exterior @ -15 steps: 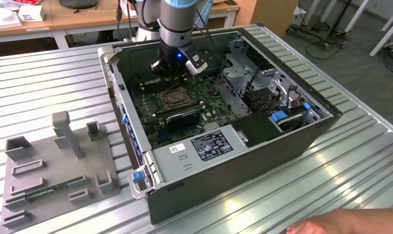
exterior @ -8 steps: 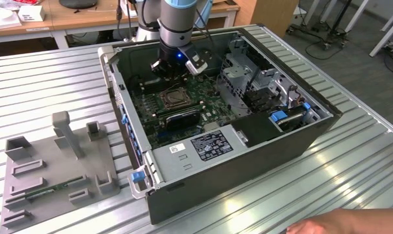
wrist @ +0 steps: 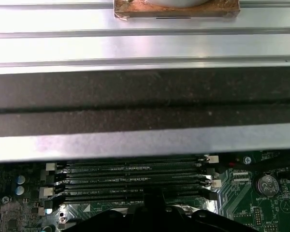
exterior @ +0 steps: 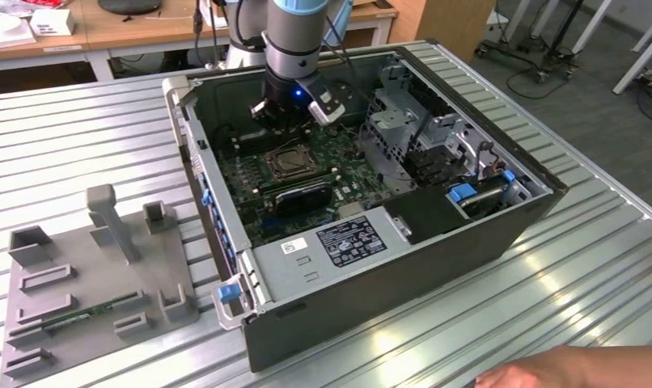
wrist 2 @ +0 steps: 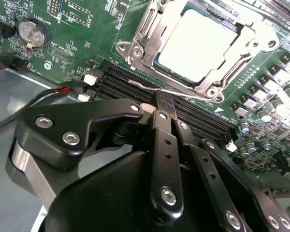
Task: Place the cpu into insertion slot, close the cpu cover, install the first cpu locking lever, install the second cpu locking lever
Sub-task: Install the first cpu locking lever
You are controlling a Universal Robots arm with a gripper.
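Exterior view, claw: your black claw [exterior: 283,121] hangs inside the open dark grey metal computer case [exterior: 412,275], just beside the small square silver-rimmed insertion slot [exterior: 286,163].
Exterior view, edge: a person's hand [exterior: 569,370] lies over the ribbed aluminium table [exterior: 607,267].
Second wrist view, claw: the black claw [wrist 2: 164,99] has its fingers clenched together, tips against a thin silvery wire locking lever [wrist 2: 142,84]. The wire is not pinched.
Second wrist view, cpu: the flat square pale-metal cpu [wrist 2: 198,41] sits in the socket under the lowered silvery frame cpu cover [wrist 2: 147,29], near the fingertips but apart from them.
First wrist view, board: long black memory slots [wrist: 130,181] run alongside the case wall.
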